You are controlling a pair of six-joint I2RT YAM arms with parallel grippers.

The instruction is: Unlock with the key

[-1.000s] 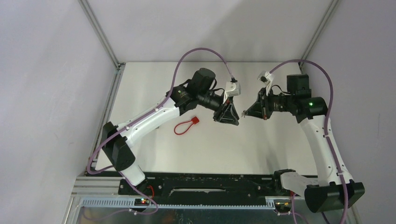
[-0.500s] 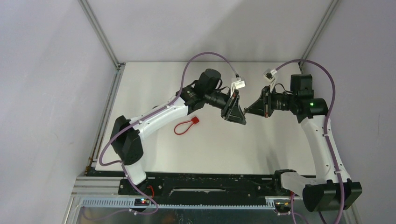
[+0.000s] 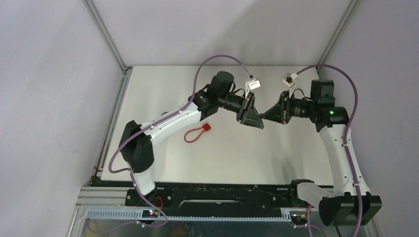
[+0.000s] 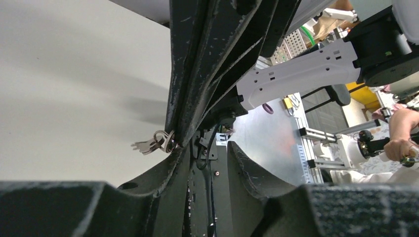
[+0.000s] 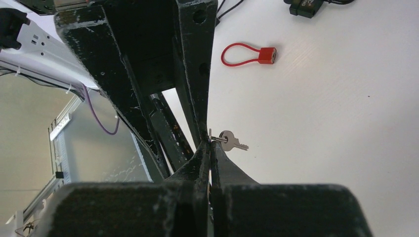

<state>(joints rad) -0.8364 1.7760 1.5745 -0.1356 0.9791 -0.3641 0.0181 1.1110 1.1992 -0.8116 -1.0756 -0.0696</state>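
Note:
The key (image 5: pixel 231 140) hangs from a metal ring that is pinched in my right gripper (image 5: pixel 210 144), which is shut on that ring. In the left wrist view the same bunch of keys (image 4: pixel 150 144) dangles at the tip of the right gripper's fingers. My left gripper (image 4: pixel 202 148) is open, and its left finger (image 4: pixel 148 182) nearly touches those fingers. Seen from above, the left gripper (image 3: pixel 256 121) and the right gripper (image 3: pixel 267 115) meet tip to tip above the table's middle. The red lock (image 3: pixel 197 132) with its cable loop lies on the table to their left, and the right wrist view shows the lock (image 5: pixel 249 54) too.
The white table (image 3: pixel 222 158) is enclosed by pale walls with aluminium posts (image 3: pixel 106 34) at the back corners. Purple cables (image 3: pixel 217 58) arch over both arms. A person's hand (image 4: pixel 400 145) shows beyond the frame in the left wrist view.
The left gripper has swung right and closed the gap to the right gripper. The right gripper shifted slightly right and stays shut on the ring.

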